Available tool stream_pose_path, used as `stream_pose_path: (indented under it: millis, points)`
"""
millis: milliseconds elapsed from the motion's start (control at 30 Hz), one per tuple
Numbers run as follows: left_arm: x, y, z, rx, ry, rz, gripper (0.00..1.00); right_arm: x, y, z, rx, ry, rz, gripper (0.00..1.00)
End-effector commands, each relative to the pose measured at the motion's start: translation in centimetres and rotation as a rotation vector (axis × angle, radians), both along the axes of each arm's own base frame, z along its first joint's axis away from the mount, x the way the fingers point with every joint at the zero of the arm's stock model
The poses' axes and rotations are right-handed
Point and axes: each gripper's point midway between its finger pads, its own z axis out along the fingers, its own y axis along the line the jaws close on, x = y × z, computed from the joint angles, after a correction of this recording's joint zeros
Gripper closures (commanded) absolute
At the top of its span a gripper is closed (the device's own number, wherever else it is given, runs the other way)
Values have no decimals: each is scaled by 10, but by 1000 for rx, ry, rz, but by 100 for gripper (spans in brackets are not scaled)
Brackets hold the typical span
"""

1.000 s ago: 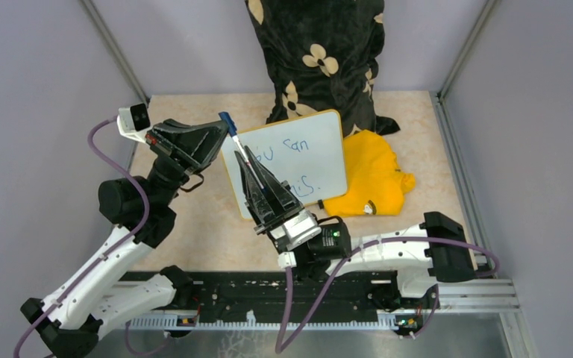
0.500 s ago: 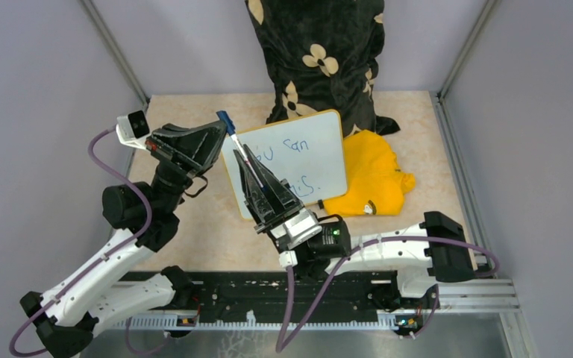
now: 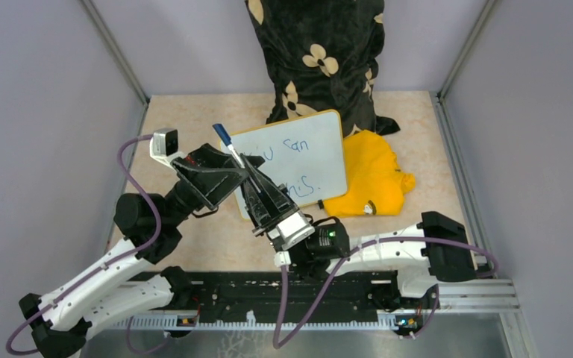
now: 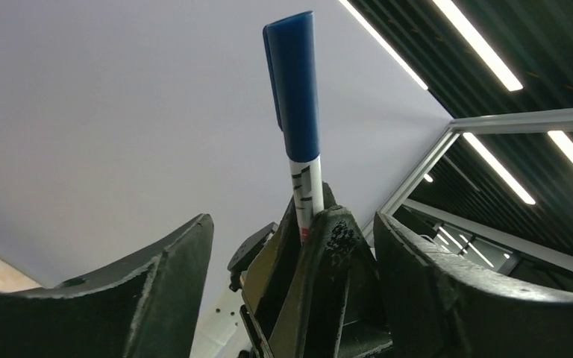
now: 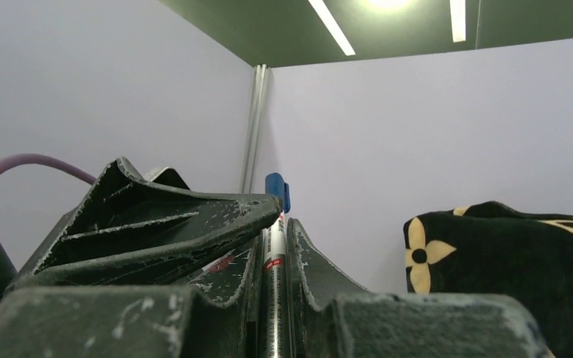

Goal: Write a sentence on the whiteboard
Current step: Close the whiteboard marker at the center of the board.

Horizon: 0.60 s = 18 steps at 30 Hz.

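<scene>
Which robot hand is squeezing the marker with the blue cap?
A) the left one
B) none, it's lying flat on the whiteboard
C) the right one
C: in the right wrist view the marker sits pinched between the fingers of the right gripper, while the left gripper has its jaws wide apart on either side of it, not touching it.

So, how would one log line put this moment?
right tool: shut on marker, blue cap up | left tool: open, flanking right tool | whiteboard: blue writing, partly hidden
</scene>
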Motion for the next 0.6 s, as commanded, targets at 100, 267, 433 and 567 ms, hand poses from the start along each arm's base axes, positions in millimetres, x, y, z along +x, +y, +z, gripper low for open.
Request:
stream_pose_path:
  millis: [100, 267, 433, 567]
  points:
    - [5, -8, -25, 133, -10, 52, 6, -13, -55, 31, 225, -25, 64, 100]
    - [15, 14, 0, 135, -57, 214, 1, -17, -64, 26, 204, -5, 132, 100]
    - [18, 26, 21, 130, -94, 295, 1, -26, -66, 21, 157, 5, 235, 100]
    - [16, 24, 28, 122, -118, 287, 1, -31, -65, 17, 133, 13, 288, 100]
